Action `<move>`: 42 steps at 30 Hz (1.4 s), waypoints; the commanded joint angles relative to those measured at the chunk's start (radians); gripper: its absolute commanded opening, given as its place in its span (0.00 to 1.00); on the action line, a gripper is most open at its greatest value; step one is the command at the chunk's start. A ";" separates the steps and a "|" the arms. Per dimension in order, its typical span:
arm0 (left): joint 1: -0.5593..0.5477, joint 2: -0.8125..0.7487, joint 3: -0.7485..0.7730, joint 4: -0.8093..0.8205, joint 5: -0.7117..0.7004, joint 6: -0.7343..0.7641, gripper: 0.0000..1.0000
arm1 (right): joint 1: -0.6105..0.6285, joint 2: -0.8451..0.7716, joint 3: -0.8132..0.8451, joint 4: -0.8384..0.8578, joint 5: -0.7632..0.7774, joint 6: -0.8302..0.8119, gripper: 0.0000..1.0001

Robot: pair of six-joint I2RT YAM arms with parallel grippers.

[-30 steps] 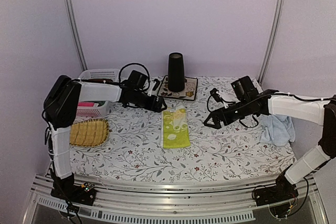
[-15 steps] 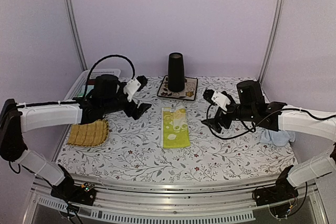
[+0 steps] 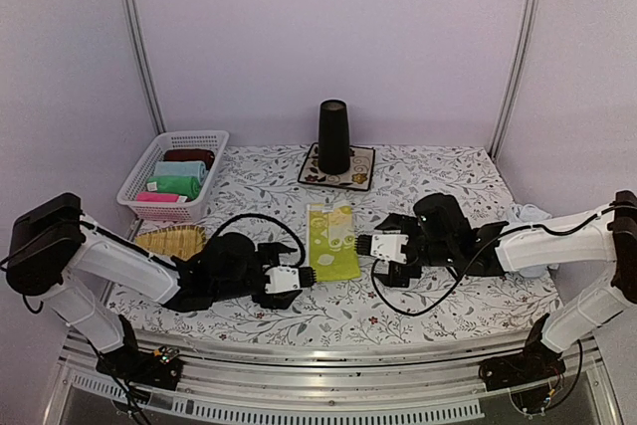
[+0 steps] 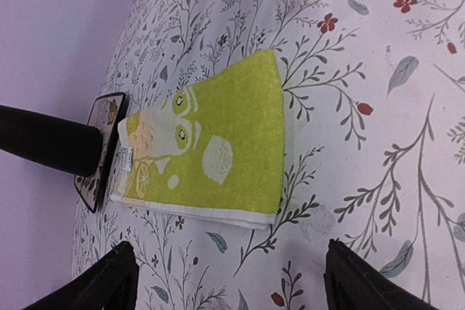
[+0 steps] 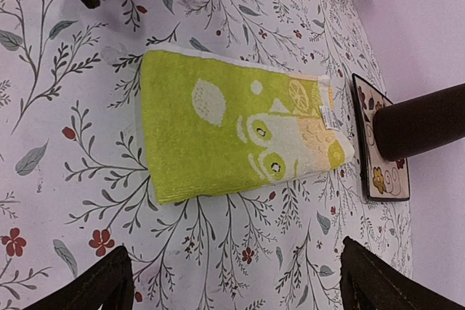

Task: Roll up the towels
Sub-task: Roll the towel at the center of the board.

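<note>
Floral tablecloth [image 3: 448, 296] — yellow-green towel [image 3: 332, 241] flat, pale print; left end effector [image 4: 229, 252], right end effector [image 5: 236, 259] gaping, empty.

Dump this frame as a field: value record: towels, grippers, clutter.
towel 1: yellow-green towel, flat mid-table, not rolled
towel 2: light blue towel, bunched at right edge, partly hidden
left gripper: open, beside towel 1's near end, not touching
right gripper: open, opposite side, not touching
clutter: black cup upright on flowered mat; white basket; straw tray
</note>
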 commanded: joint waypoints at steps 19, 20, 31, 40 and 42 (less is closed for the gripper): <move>-0.081 0.335 0.218 -0.046 -0.086 0.218 0.50 | 0.006 -0.163 -0.059 0.047 0.170 0.092 0.99; -0.083 0.341 0.227 -0.062 -0.085 0.213 0.49 | 0.006 -0.170 -0.061 0.048 0.171 0.093 0.99; -0.089 0.400 0.301 -0.158 -0.125 0.163 0.34 | 0.006 -0.217 -0.078 0.023 0.144 0.113 0.99; -0.071 0.418 0.328 -0.201 -0.108 0.146 0.26 | 0.004 -0.204 -0.059 0.012 0.127 0.117 0.99; -0.064 0.422 0.340 -0.214 -0.102 0.138 0.18 | 0.006 -0.204 -0.054 0.010 0.121 0.117 0.99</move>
